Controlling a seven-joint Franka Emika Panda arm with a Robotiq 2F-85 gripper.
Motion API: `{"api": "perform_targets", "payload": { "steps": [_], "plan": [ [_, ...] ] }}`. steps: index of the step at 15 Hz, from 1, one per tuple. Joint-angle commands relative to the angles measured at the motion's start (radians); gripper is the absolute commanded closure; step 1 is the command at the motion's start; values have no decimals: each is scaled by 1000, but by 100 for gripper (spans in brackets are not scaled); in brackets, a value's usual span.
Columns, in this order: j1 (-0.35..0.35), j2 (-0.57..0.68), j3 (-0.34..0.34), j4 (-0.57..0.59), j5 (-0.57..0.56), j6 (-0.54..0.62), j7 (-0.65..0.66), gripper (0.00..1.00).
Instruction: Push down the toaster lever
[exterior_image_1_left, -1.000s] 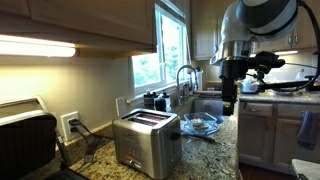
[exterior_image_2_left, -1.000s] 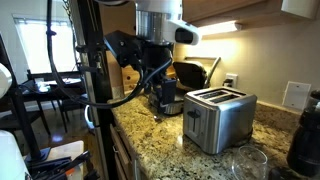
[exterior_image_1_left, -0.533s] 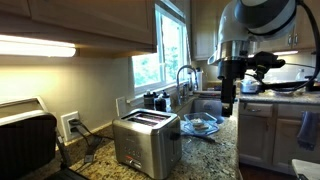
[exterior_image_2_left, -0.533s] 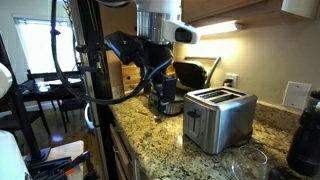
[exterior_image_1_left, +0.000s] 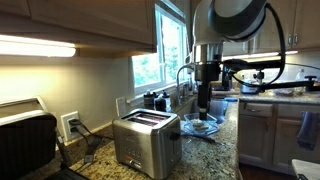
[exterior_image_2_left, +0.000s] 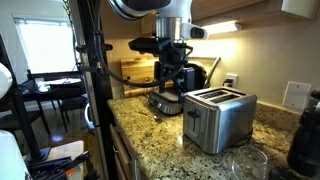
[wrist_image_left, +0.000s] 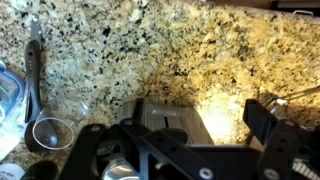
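A silver two-slot toaster (exterior_image_1_left: 147, 143) stands on the speckled granite counter; it shows in both exterior views (exterior_image_2_left: 219, 117). Its lever is visible on its end face. My gripper (exterior_image_1_left: 203, 103) hangs open and empty in the air, above the counter and beside the toaster's far end, not touching it. In an exterior view the gripper (exterior_image_2_left: 189, 80) is above and just behind the toaster. In the wrist view the toaster's top (wrist_image_left: 168, 117) lies below the open fingers (wrist_image_left: 198, 120).
A glass bowl (exterior_image_1_left: 198, 126) and a sink faucet (exterior_image_1_left: 185, 75) are behind the toaster. A black appliance (exterior_image_1_left: 25, 142) and a wall outlet (exterior_image_1_left: 70, 125) are nearby. A measuring scoop (wrist_image_left: 45, 131) lies on the counter. A glass (exterior_image_2_left: 245, 164) stands at the counter front.
The arm has moved slightly sideways toward the toaster, so the gripper now hangs beside its far end. The toaster has not moved.
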Motion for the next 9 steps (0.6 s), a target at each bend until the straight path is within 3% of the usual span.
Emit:
{"api": "perform_targets", "payload": {
  "steps": [1,5,9],
  "plan": [
    [-17,119,34,89,-76,74,102,0],
    [-28,177,48,138,-110,134,266,0],
    [-16,182,37,147,-76,110,257,0]
  ]
}}
